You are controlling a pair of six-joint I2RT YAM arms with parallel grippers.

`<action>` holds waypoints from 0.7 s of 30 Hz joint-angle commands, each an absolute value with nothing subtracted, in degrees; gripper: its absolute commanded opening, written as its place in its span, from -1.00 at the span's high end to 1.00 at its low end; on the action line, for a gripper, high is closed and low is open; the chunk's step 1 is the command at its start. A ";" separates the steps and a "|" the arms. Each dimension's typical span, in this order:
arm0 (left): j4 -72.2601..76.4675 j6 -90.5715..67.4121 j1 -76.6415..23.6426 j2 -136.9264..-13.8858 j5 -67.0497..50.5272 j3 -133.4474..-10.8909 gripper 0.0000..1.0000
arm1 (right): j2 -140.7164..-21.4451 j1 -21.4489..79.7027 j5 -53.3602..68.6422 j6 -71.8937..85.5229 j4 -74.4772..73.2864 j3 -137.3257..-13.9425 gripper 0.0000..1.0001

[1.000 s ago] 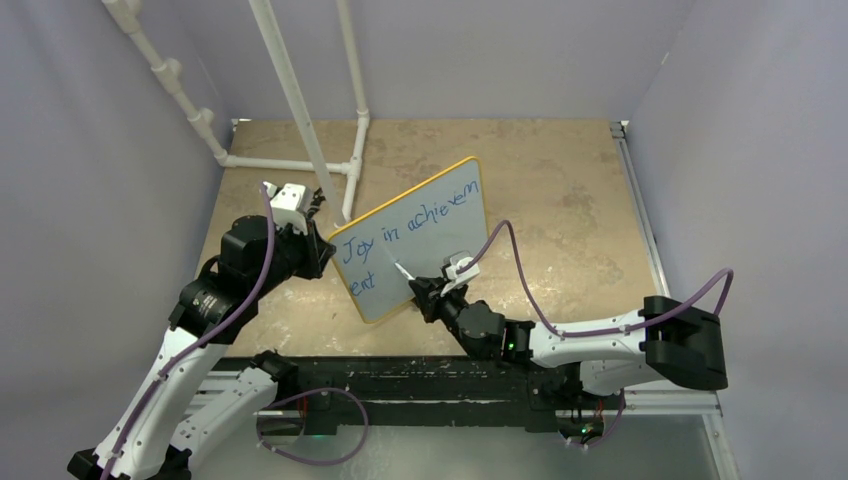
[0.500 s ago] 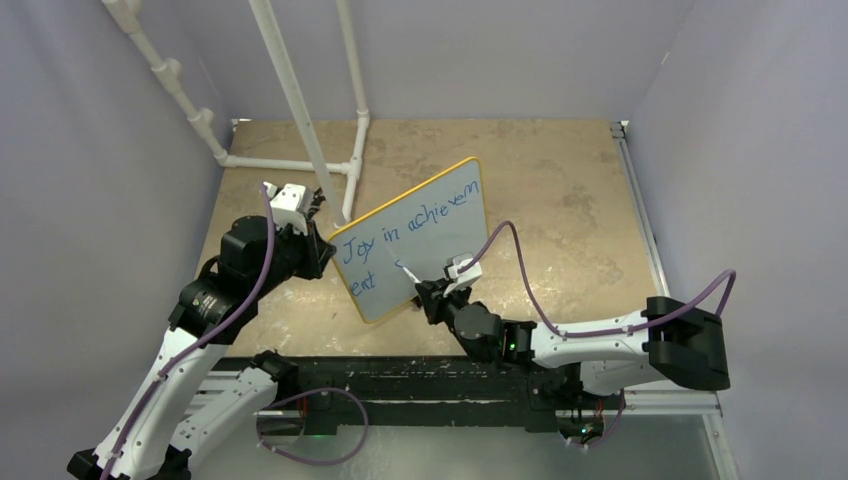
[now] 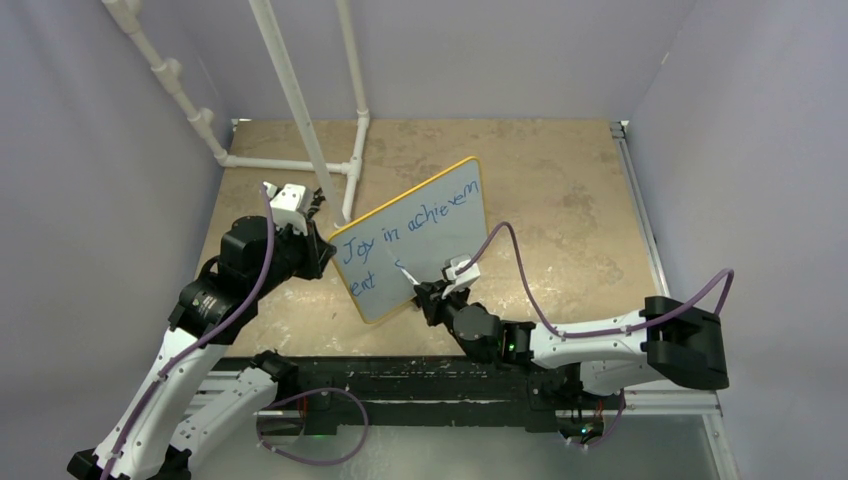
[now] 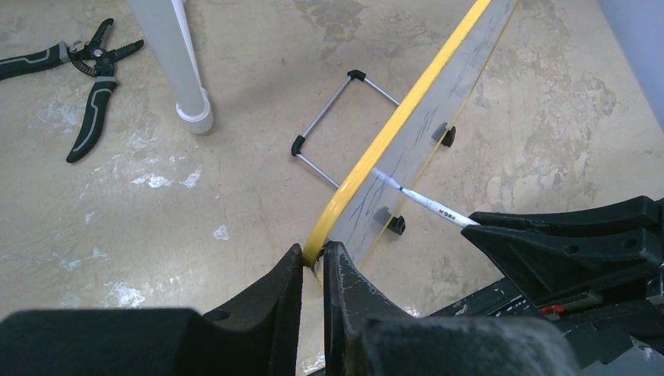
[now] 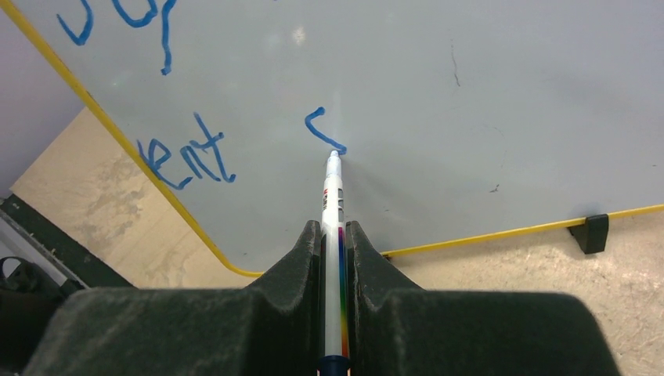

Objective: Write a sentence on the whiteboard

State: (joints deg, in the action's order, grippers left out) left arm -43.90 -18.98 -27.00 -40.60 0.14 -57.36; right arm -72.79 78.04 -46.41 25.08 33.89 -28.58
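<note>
The whiteboard (image 3: 452,232), white with a yellow rim (image 4: 391,133), stands tilted on the tan table. My left gripper (image 4: 313,254) is shut on its upper left corner, seen from above as the left gripper (image 3: 325,250). The sentence (image 3: 405,225) in blue reads "Joy in achievem", with "ent" (image 5: 192,157) below it and a short curved stroke (image 5: 323,131) to the right. My right gripper (image 5: 334,227) is shut on a white marker (image 5: 333,192). The marker's tip touches the board (image 5: 470,94) at the end of that stroke.
A white pipe frame (image 3: 300,110) stands behind the board, one post (image 4: 176,63) close to it. Black-handled pliers (image 4: 86,86) lie on the table at far left. The board's wire stand (image 4: 337,117) juts out behind it. Purple walls enclose the table.
A short curved blue stroke has appeared to the right of "ent" as the right gripper moved the marker tip slightly down and right. The left gripper and board have not moved.
</note>
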 commanded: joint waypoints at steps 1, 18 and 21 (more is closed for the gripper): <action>-44.12 -19.95 -26.89 -40.33 -0.26 -58.71 1.00 | -72.27 79.12 -45.30 23.24 37.36 -28.20 1.00; -44.00 -20.08 -26.89 -40.52 0.26 -58.81 1.00 | -69.26 77.91 -47.65 19.47 39.94 -28.39 1.00; -44.06 -20.05 -26.85 -40.52 0.26 -58.77 1.00 | -69.77 77.29 -47.88 18.21 40.19 -28.97 1.00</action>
